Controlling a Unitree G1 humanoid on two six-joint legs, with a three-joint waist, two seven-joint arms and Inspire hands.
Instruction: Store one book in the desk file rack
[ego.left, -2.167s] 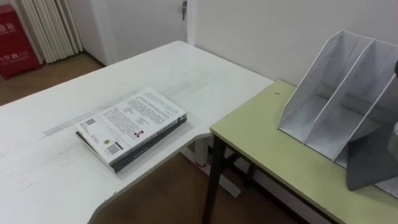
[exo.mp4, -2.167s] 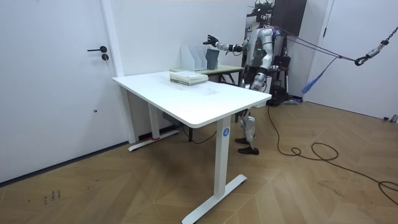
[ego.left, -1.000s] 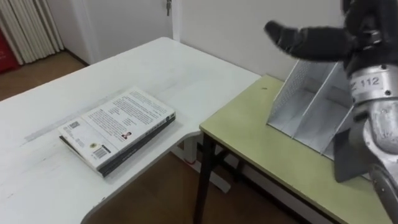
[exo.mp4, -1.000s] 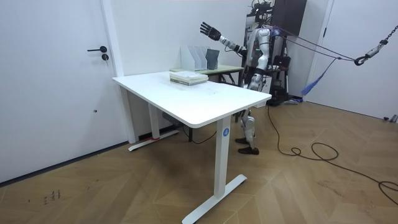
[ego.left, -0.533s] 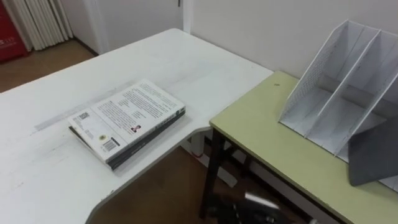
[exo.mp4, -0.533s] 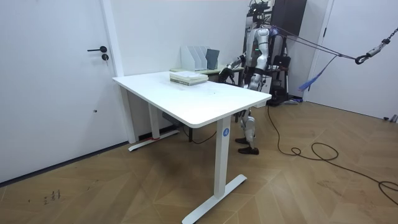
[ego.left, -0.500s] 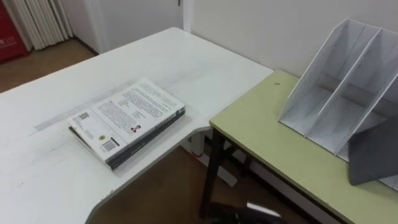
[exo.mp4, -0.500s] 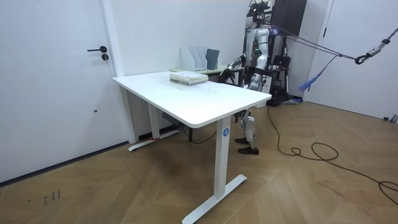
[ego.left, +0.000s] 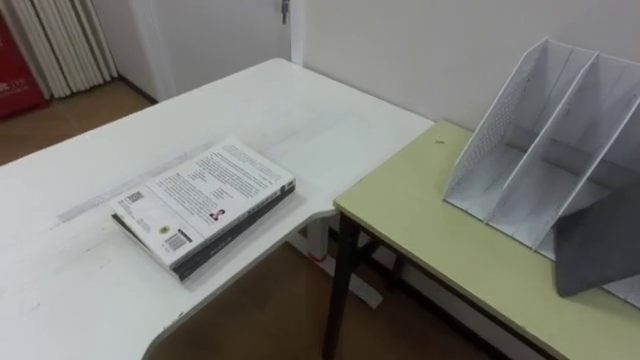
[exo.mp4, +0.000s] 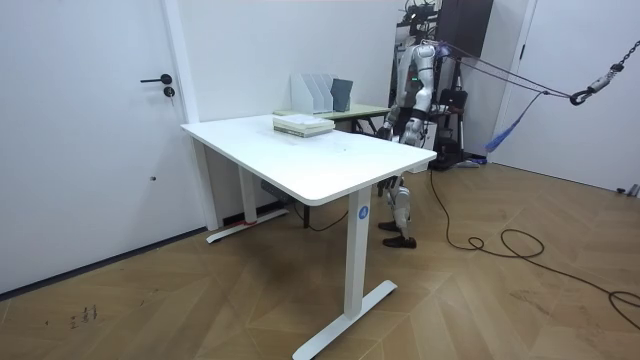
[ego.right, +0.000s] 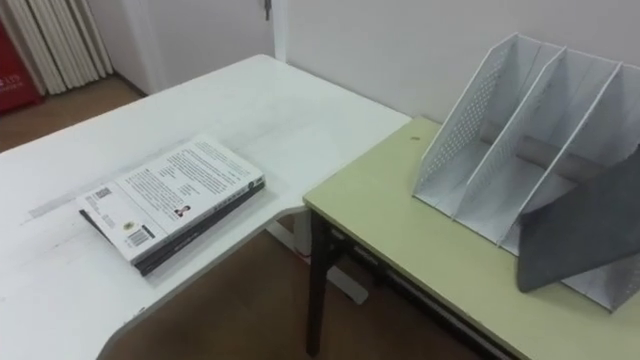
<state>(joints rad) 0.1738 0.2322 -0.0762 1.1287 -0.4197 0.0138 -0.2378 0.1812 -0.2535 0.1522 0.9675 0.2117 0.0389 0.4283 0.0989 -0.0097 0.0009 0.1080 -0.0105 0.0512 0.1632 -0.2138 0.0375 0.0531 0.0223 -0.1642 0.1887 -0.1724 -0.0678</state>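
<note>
1. The white desk (ego.left: 60, 290) is carrying another book (ego.left: 205, 203), which is lying flat, well apart from the right hand (exo.mp4: 387, 127). Pickup is already over.
2. The file rack (ego.left: 520, 150), nearer that hand, is holding one dark book (ego.left: 600, 235); lifting and slotting are done.
3. The room view is showing the hand hanging low, with its fingers too small to tell. The eye views are showing the rack's free compartments.
</note>
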